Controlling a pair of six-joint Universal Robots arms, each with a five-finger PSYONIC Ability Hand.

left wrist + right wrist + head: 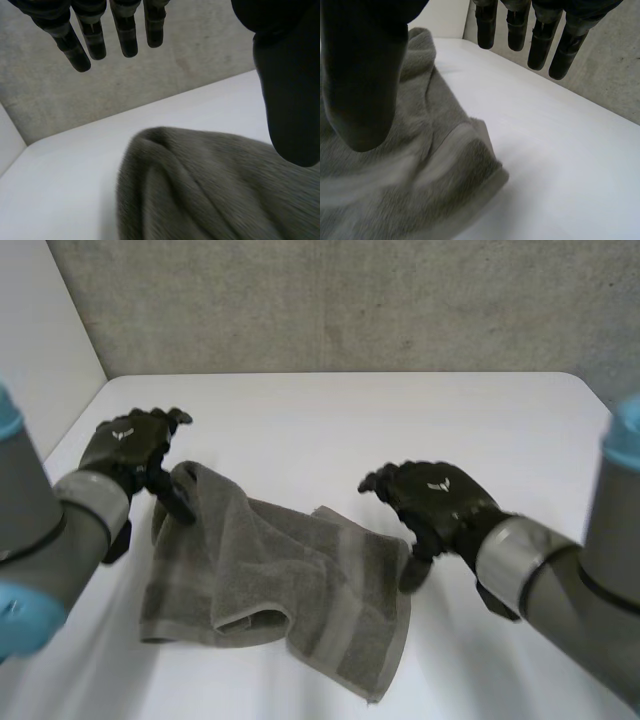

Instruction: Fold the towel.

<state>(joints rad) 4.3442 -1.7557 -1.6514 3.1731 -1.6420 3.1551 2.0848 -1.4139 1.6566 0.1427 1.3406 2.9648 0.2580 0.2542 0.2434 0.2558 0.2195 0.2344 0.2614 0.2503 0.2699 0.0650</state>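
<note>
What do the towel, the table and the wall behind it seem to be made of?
The towel looks like grey-green terry cloth, probably cotton: fuzzy pile, soft folds, a flatter woven band. The table has a smooth white matt top, perhaps laminate or painted board. The wall looks like grey concrete or plaster: mottled, speckled.

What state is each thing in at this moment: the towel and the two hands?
towel: rumpled, unevenly doubled over itself, lying on the table, not neatly folded.
left hand: open, fingers straight, thumb at the towel's far left corner, nothing pinched.
right hand: open, fingers straight, thumb at the towel's right edge, nothing pinched.
</note>
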